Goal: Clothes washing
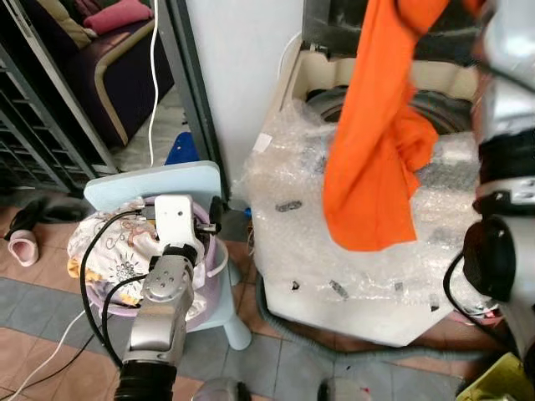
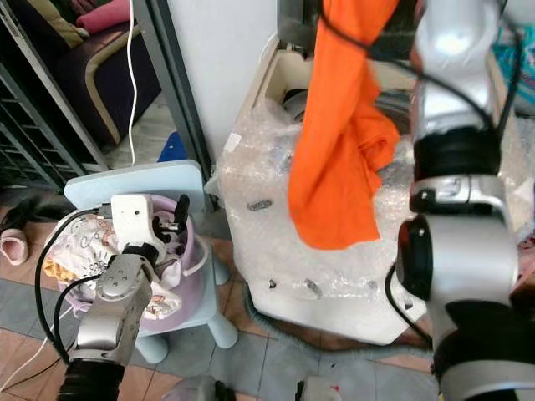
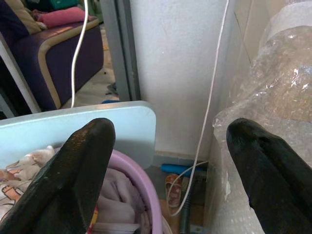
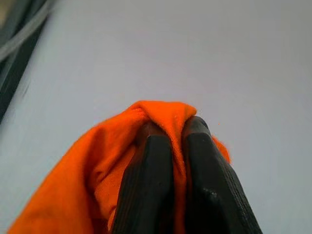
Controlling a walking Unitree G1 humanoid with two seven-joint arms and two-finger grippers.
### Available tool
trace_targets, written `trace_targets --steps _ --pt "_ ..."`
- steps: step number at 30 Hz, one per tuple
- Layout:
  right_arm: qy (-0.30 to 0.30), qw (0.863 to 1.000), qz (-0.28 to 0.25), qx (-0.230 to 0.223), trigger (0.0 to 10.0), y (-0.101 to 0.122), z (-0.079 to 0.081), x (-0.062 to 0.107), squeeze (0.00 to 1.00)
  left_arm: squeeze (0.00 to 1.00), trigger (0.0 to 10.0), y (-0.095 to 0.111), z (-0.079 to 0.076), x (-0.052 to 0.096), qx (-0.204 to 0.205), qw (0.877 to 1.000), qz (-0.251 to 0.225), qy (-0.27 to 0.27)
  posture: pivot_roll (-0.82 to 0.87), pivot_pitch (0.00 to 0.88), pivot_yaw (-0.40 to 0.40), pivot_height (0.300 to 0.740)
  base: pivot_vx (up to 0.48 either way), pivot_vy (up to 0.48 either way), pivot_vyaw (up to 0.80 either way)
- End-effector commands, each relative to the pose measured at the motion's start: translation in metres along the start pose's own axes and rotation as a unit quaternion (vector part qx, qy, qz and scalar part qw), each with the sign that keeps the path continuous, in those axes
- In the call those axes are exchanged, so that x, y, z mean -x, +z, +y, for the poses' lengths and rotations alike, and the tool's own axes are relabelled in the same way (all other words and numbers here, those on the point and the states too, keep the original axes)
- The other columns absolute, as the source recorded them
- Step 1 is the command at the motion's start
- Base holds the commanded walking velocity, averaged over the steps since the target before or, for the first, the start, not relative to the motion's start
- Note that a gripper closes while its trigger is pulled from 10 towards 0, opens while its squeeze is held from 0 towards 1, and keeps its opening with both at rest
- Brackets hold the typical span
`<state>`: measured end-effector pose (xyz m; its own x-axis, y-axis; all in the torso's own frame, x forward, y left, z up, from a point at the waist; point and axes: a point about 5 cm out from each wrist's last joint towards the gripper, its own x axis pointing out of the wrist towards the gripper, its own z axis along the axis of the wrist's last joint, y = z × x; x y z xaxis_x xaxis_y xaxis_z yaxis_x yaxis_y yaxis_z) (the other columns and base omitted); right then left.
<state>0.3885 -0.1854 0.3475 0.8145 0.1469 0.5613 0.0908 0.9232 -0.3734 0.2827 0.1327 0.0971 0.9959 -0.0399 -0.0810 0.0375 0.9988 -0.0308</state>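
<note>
The right gripper [image 4: 168,131] is raised high, its two fingers [image 4: 146,180] pinched tight on a fold of the orange cloth [image 1: 376,142]; the fabric bulges up between and over the fingertips and drapes down on both sides. From that grip the cloth hangs long and loose over the washer [image 1: 359,242], whose top and front are wrapped in bubble wrap [image 1: 292,192], with the dark drum opening [image 1: 435,109] just behind the hanging fabric. The left gripper [image 3: 168,161] sits low over the pink basket [image 1: 219,255] of laundry [image 1: 113,246] on a pale blue stool [image 1: 150,180], its fingers [image 3: 73,170] spread wide apart and holding nothing. A white cable [image 3: 209,107] runs down the wall beside the washer.
</note>
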Motion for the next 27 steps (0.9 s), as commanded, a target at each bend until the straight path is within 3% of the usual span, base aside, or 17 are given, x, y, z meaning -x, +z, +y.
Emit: trace_targets --steps 1,5,12,13,14,15,16,17,18,19,20,22,23,27 --pt "0.050 0.995 0.083 -0.033 10.0 -0.036 0.027 0.020 0.00 0.00 10.0 0.001 0.002 0.000 -0.008 1.000 -0.002 0.003 -0.10 0.000 0.086 0.740 0.000 0.000 0.00" --pt "0.087 0.983 0.148 -0.065 10.0 -0.065 0.050 0.060 0.00 0.00 10.0 0.000 0.002 0.000 -0.011 1.000 0.002 -0.006 -0.11 0.000 0.099 0.740 0.000 0.000 0.00" --pt "0.086 0.980 0.164 -0.070 10.0 -0.072 0.052 0.069 0.00 0.00 10.0 -0.001 0.002 0.000 -0.013 1.000 0.003 -0.009 -0.11 0.000 0.102 0.740 0.000 0.000 0.00" --pt "0.085 0.976 0.177 -0.096 10.0 -0.077 0.055 0.082 1.00 0.00 10.0 -0.001 0.001 0.000 -0.015 1.000 0.003 -0.010 -0.11 0.000 0.103 0.740 0.000 0.000 0.00" --pt "0.085 0.976 0.177 -0.096 10.0 -0.077 0.055 0.082 1.00 0.00 10.0 -0.001 0.001 0.000 -0.015 1.000 0.003 -0.010 -0.11 0.000 0.103 0.740 0.000 0.000 0.00" --pt "0.099 0.971 0.165 -0.143 10.0 -0.075 0.059 0.107 1.00 0.00 10.0 -0.001 0.002 0.000 -0.017 1.000 0.003 -0.006 -0.11 0.000 0.101 0.740 0.000 0.000 0.00" --pt "0.099 0.971 0.165 -0.143 10.0 -0.075 0.059 0.107 1.00 0.00 10.0 -0.001 0.002 0.000 -0.017 1.000 0.003 -0.006 -0.11 0.000 0.101 0.740 0.000 0.000 0.00" --pt "0.154 0.960 0.141 -0.185 10.0 -0.066 0.067 0.122 1.00 0.00 10.0 -0.002 0.004 0.000 -0.014 1.000 0.005 -0.002 -0.11 0.000 0.098 0.740 0.000 0.000 0.00" --pt "0.154 0.960 0.141 -0.185 10.0 -0.066 0.067 0.122 1.00 0.00 10.0 -0.002 0.004 0.000 -0.014 1.000 0.005 -0.002 -0.11 0.000 0.098 0.740 0.000 0.000 0.00" --pt "0.219 0.940 0.149 -0.215 10.0 -0.063 0.073 0.133 1.00 0.00 10.0 -0.002 0.003 0.000 -0.012 1.000 0.007 -0.008 -0.12 0.000 0.105 0.740 0.000 0.000 0.00" --pt "0.219 0.940 0.149 -0.215 10.0 -0.063 0.073 0.133 1.00 0.00 10.0 -0.002 0.003 0.000 -0.012 1.000 0.007 -0.008 -0.12 0.000 0.105 0.740 0.000 0.000 0.00" --pt "0.266 0.922 0.173 -0.224 10.0 -0.067 0.075 0.142 1.00 0.00 10.0 -0.002 0.002 0.000 -0.012 1.000 0.008 -0.015 -0.12 0.000 0.106 0.740 0.000 0.000 0.00" --pt "0.266 0.922 0.173 -0.224 10.0 -0.067 0.075 0.142 1.00 0.00 10.0 -0.002 0.002 0.000 -0.012 1.000 0.008 -0.015 -0.12 0.000 0.106 0.740 0.000 0.000 0.00" --pt "0.346 0.886 0.230 -0.205 10.0 -0.083 0.074 0.161 1.00 0.00 10.0 -0.001 0.001 -0.001 -0.011 1.000 0.007 -0.016 -0.11 0.000 0.105 0.740 0.000 0.000 0.00"
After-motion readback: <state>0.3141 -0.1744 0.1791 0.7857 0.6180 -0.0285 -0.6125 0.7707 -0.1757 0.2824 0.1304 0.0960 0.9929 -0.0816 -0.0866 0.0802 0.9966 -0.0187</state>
